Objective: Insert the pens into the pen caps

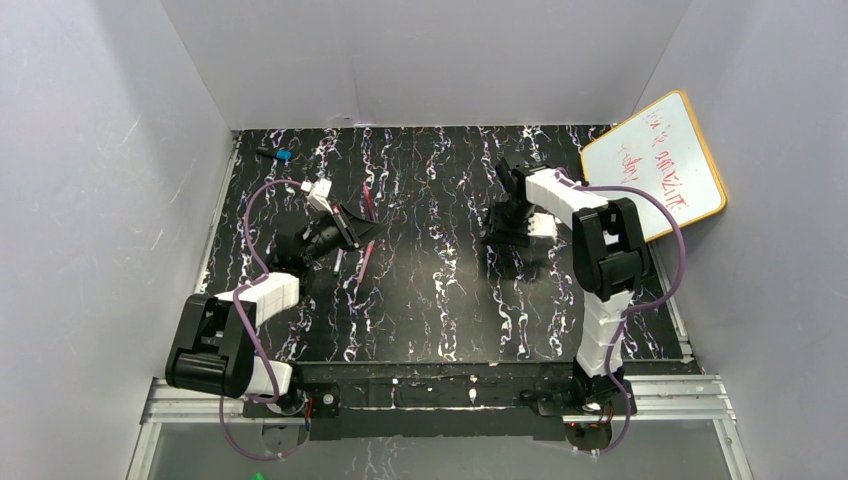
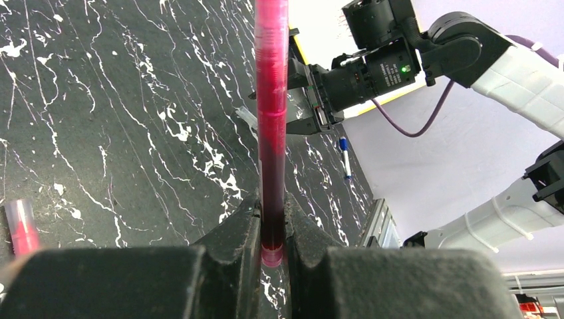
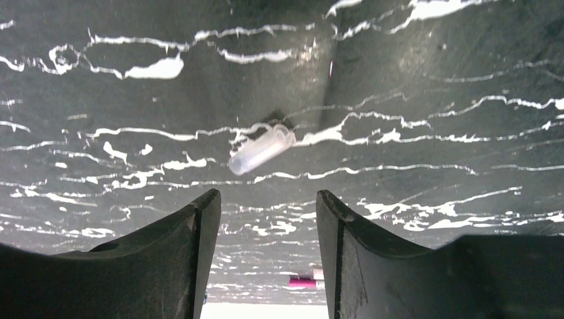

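1. My left jaws are gripping a magenta pen (image 2: 273,100) near its lower end. In the left wrist view it is standing straight up between them, and its far end is running out of the top of the picture.
2. That same view is also showing my right arm (image 2: 465,53) across the dark marbled surface (image 2: 100,100), and a pink stick (image 2: 20,226) lying at the left edge, partly hidden by my own jaws.
3. My right jaws are standing open and holding nothing, low over the surface. The right wrist view is showing a clear cap (image 3: 261,149) lying on its side just beyond the tips, touching neither.
4. The right wrist view is also catching a tiny magenta piece (image 3: 302,282) far off, too small to tell whether it is a cap or a pen.
5. The top view is adding a red pen (image 1: 363,258) and a greenish pen (image 1: 338,262) lying just beside my left jaws, a blue-and-black item (image 1: 278,155) at the far left corner, and a whiteboard (image 1: 655,165) leaning at the right wall.
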Motion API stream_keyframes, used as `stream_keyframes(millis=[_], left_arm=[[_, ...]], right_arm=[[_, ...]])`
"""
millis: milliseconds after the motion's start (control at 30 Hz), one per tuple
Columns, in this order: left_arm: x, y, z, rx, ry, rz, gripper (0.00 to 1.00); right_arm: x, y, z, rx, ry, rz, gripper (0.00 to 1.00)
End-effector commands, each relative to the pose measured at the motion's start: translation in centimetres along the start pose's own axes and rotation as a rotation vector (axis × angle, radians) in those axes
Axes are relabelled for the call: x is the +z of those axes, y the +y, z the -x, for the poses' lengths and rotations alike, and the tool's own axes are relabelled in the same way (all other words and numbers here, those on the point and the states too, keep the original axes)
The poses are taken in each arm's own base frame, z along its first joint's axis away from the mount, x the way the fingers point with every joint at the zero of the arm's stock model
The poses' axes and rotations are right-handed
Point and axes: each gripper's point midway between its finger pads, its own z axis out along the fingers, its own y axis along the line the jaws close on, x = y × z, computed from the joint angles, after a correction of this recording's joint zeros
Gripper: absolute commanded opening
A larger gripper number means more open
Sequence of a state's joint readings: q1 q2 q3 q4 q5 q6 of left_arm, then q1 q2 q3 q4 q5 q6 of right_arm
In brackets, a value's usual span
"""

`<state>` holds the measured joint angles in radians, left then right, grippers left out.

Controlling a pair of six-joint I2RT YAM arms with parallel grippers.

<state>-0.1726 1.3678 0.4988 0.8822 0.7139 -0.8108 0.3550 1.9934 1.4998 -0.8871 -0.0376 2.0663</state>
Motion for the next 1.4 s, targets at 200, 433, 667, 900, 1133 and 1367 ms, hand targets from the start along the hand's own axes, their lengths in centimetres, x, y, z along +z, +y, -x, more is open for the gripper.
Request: stream_keyframes(millis=[200, 433, 667, 900, 1133, 1367], left_arm=[[0.0, 0.2, 0.4, 0.064, -0.007, 0.012, 0.00], [-0.6, 1.8, 0.5, 0.135, -0.003, 0.141, 0.00], [-0.4, 1.9, 0.3, 0.136, 0.014, 0.147, 0.00], [-0.3, 2.0, 0.1, 0.130, 0.025, 0.143, 0.00], [-0.3, 2.0, 0.0, 0.130, 0.032, 0.144, 0.00], [-0.2, 2.1, -0.2, 0.132, 0.041, 0.146, 0.00]], right_arm=[[1.4, 1.9, 3.3, 0.325, -0.096, 0.023, 0.64], [2.2, 2.5, 3.6, 0.329, -0.111, 0.025, 0.63], [2.8, 2.5, 3.1, 0.317, -0.102, 0.007, 0.61], [2.8, 2.8, 2.9, 0.311, -0.099, 0.012, 0.58], [3.0, 2.7, 2.8, 0.301, -0.109, 0.003, 0.37], [3.1, 2.7, 2.8, 0.289, -0.114, 0.004, 0.16]])
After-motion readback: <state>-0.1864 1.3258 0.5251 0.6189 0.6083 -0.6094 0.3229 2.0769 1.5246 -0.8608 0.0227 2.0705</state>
